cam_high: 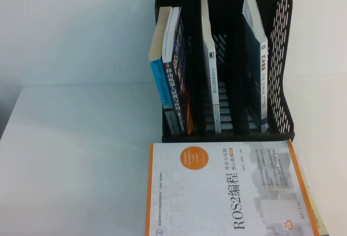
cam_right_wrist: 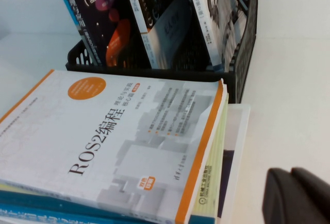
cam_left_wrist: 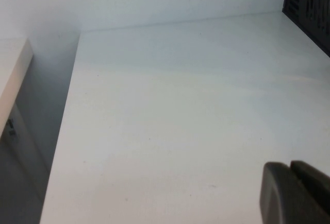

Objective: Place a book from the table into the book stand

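Dark and clenched on nothing, the right pincer [cam_right_wrist: 299,195] hovers beside the ROS2 book [cam_right_wrist: 124,141]. The left pincer [cam_left_wrist: 296,193], equally clenched, hangs over bare desk [cam_left_wrist: 180,105]. At twelve o'clock beyond the stack, the book [cam_high: 263,84] seemingly leans in the right slot of the book stand [cam_high: 279,57], well apart from both pincers. Placement looks done; the next move is only to keep clear.
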